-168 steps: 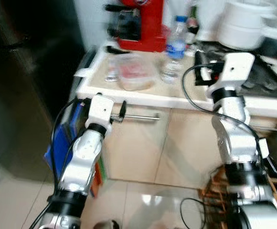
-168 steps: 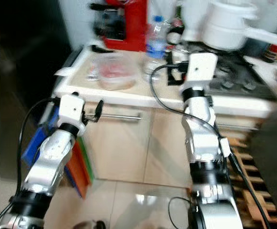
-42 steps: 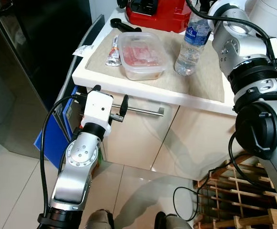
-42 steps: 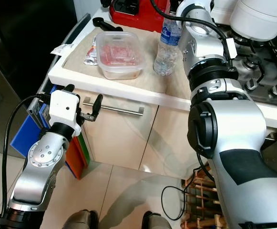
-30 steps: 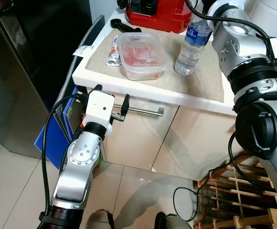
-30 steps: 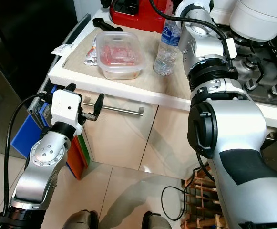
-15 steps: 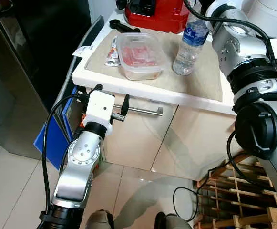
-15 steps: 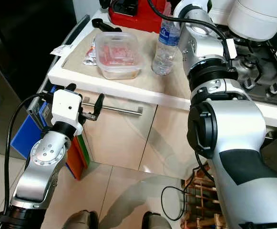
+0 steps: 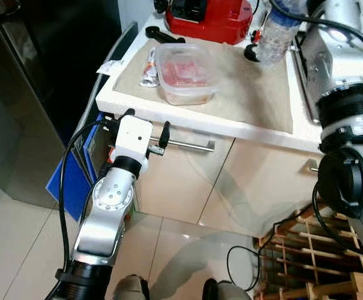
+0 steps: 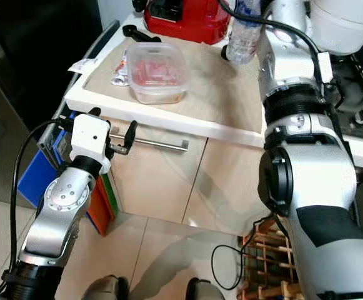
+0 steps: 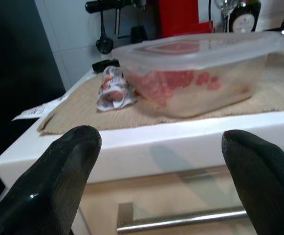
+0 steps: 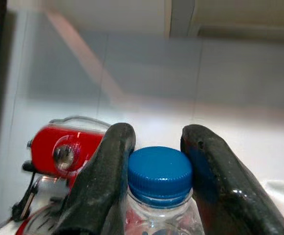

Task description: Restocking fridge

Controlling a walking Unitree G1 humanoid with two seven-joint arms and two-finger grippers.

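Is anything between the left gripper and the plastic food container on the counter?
Nothing stands between them: the open left gripper looks straight at the plastic food container. It sits in front of the counter edge, by the drawer handle.

The right gripper (image 12: pixel 154 161) is now lifting the water bottle (image 9: pixel 275 39) off the beige mat (image 9: pixel 243 94), carrying it up and toward the back right of the counter; a moment ago the bottle was standing on the mat beside the plastic food container (image 9: pixel 182 72).

Water bottle (image 9: pixel 276 34) blurred, top cut off.
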